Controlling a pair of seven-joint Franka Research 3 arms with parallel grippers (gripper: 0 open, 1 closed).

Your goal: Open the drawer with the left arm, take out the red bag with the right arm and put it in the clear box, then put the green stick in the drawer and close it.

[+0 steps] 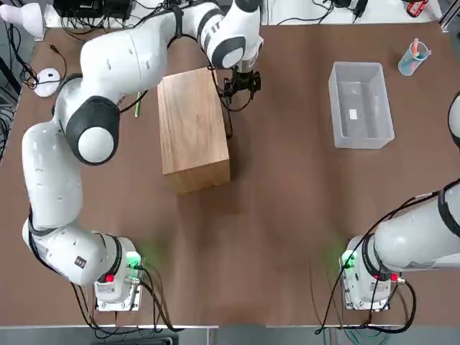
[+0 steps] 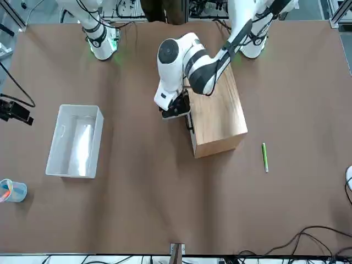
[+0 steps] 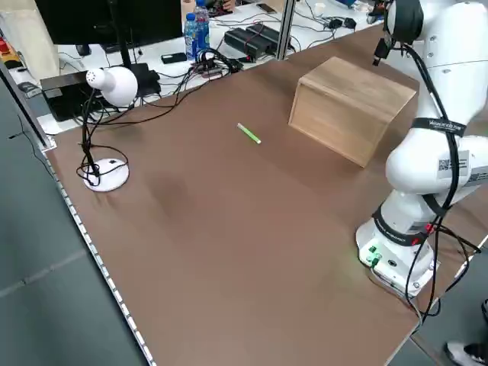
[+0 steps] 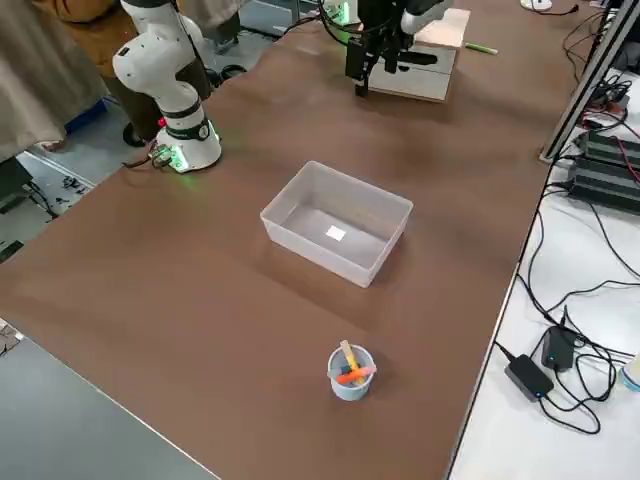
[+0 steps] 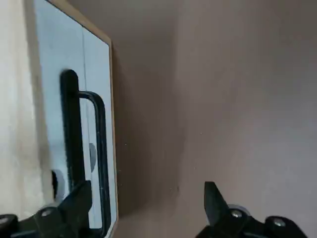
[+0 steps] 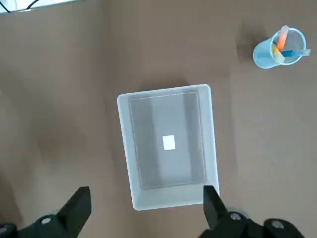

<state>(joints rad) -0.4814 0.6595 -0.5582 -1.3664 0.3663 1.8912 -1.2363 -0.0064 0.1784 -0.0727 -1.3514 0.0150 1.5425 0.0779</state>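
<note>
Left tool (image 1: 241, 85) hanging wide open and empty beside the drawer (image 2: 190, 125) face, handle (image 5: 74, 148) just off one finger (image 5: 74, 206), bar running along the box's right side. Drawer shut; red bag unseen. Right tool (image 6: 143, 210) open, empty, above the clear box (image 1: 359, 104). Green stick (image 2: 264, 157) left of the wooden box (image 1: 192, 129). No legible writing on the white label (image 6: 169, 143).

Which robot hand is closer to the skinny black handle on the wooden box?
The left. The left gripper sits right beside the thin dark bar handle of the light wooden box, fingers open. The right gripper hangs far off, above the clear plastic box.
</note>
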